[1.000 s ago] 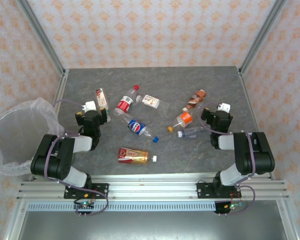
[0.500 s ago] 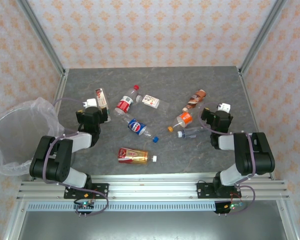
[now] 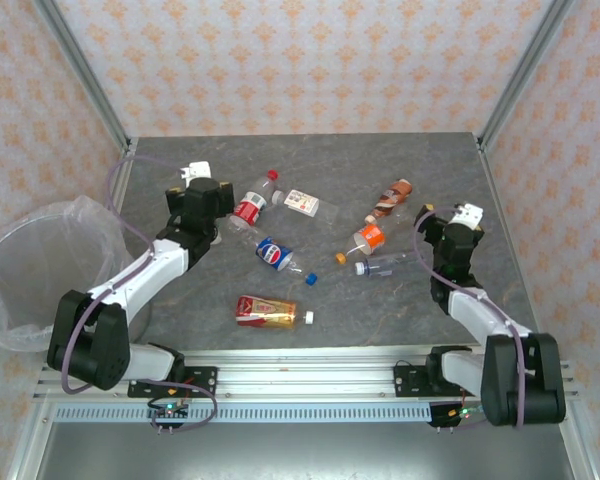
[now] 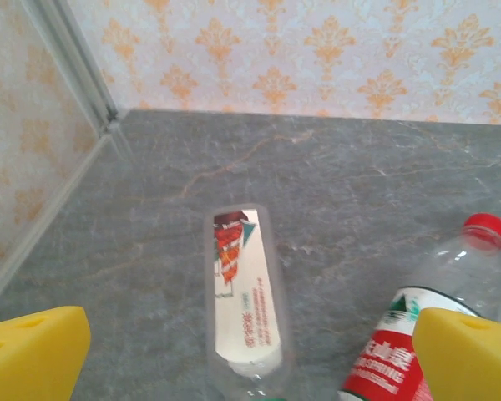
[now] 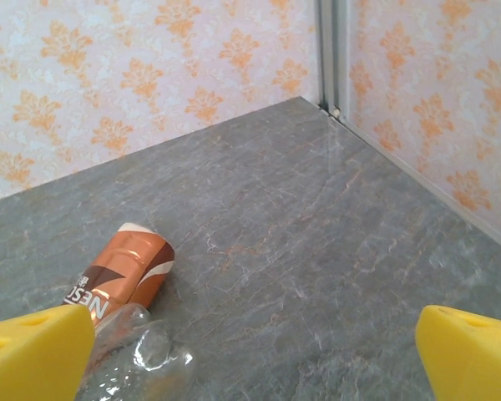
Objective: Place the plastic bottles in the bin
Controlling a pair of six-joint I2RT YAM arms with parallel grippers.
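Observation:
Several plastic bottles lie on the grey table: a red-labelled one, a white-labelled one, a brown one, an orange one, a blue one and a red-and-yellow one near the front. The bin with its clear bag stands off the table's left edge. My left gripper hangs open over a bottle with a white and red label, which lies between its yellow fingers. My right gripper is open and empty, right of the brown bottle.
A clear, crushed bottle lies beside the orange one, near my right gripper. The red-labelled bottle lies close to my left gripper's right finger. Metal frame posts and patterned walls close in the table.
My left arm has stretched forward, bringing its gripper over the far-left bottle. My right arm has unfolded and its gripper has shifted right and up. Both stay open.

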